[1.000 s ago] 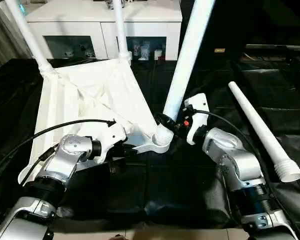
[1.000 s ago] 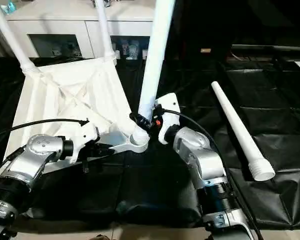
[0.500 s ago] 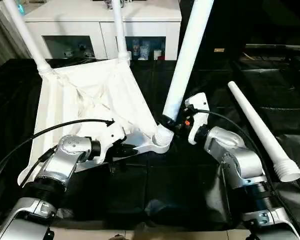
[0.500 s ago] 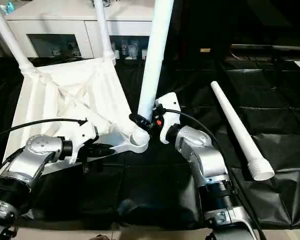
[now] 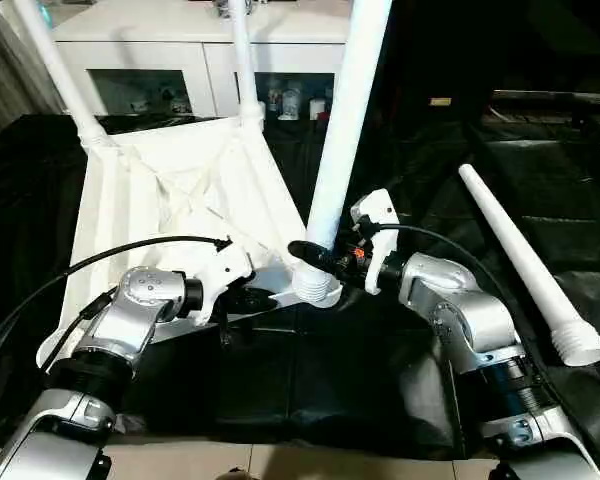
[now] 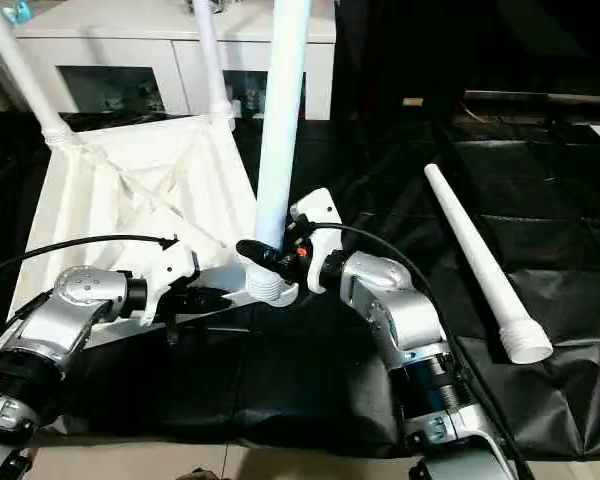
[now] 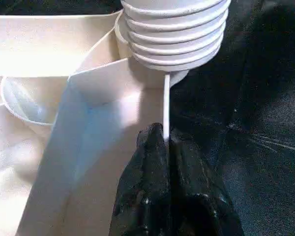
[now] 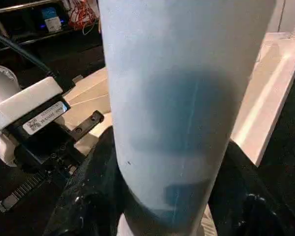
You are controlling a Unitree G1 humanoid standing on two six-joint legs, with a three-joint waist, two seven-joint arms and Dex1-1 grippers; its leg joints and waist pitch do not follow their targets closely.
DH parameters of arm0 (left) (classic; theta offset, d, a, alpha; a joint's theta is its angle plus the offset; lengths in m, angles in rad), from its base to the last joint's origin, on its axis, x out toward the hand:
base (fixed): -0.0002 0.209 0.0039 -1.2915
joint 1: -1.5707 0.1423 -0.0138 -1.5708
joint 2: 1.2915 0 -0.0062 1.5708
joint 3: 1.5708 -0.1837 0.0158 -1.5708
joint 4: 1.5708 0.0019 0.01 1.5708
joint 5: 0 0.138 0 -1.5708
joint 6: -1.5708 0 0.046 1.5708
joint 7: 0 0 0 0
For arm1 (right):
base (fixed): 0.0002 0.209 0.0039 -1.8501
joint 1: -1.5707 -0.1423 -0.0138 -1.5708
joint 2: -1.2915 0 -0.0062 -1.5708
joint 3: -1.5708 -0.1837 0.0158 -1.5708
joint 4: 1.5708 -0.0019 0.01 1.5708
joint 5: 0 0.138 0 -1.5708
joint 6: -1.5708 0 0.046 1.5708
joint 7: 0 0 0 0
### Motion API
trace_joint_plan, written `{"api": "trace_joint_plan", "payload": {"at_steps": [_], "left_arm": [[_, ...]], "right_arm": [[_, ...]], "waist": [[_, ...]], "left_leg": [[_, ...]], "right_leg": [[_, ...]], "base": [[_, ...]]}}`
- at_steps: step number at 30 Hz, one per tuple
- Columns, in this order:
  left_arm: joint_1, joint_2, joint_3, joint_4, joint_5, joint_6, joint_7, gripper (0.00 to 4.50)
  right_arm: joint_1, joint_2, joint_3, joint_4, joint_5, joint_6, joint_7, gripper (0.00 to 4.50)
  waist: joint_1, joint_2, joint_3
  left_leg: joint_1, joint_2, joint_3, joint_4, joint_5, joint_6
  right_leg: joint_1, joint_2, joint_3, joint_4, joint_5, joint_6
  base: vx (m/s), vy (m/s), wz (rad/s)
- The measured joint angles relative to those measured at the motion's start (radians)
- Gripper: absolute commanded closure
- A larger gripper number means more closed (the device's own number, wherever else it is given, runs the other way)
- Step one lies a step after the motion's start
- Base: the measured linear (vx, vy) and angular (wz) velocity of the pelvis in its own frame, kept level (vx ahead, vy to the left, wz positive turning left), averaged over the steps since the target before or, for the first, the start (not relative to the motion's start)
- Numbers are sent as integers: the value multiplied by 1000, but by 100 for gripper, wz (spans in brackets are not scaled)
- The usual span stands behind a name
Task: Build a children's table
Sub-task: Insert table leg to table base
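White table top (image 5: 180,190) pinched by left gripper (image 7: 165,140); right gripper (image 5: 315,252) clasps 1 leg (image 5: 345,110).

The white table top (image 5: 180,200) lies upside down on the black-covered table (image 5: 330,380), three white legs (image 5: 342,120) standing in its corner sockets. A fourth leg (image 5: 525,265) lies loose toward the right edge.

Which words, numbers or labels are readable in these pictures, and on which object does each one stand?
No text can be read with certainty.
White sticker on the left gripper's body, in the right wrist view: a small square code and printed lines, too blurred to read.
Small items in the white cabinet: any labels are too small to read.
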Motion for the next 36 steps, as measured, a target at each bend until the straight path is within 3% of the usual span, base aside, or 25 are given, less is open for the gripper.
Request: {"api": "trace_joint_plan", "payload": {"at_steps": [13,21,29,36], "left_arm": [[-1,0,0,-3,2,1,-10,450],[-2,2,0,-2,2,1,-14,450],[-4,3,3,6,1,0,-14,450],[-6,0,3,8,1,0,-14,450]], "right_arm": [[-60,-50,14,69,-51,-23,16,268],[-79,-54,12,99,-47,-24,41,268],[-93,-36,-8,142,-34,-30,40,268],[-59,-19,-60,156,2,-62,32,268]], "waist": [[0,-1,1],[0,-1,1],[-1,-1,1],[-1,-1,1]], "left_leg": [[0,0,0,-2,0,-1],[0,0,0,-3,0,-1],[1,0,0,-3,0,-1],[1,0,1,-3,0,-1]], "right_leg": [[0,0,0,-1,0,0],[0,0,0,-1,0,0],[0,0,0,-1,0,0],[0,0,0,-1,0,0]], "base": [[0,0,0],[0,0,0],[0,0,0],[0,0,0]]}}
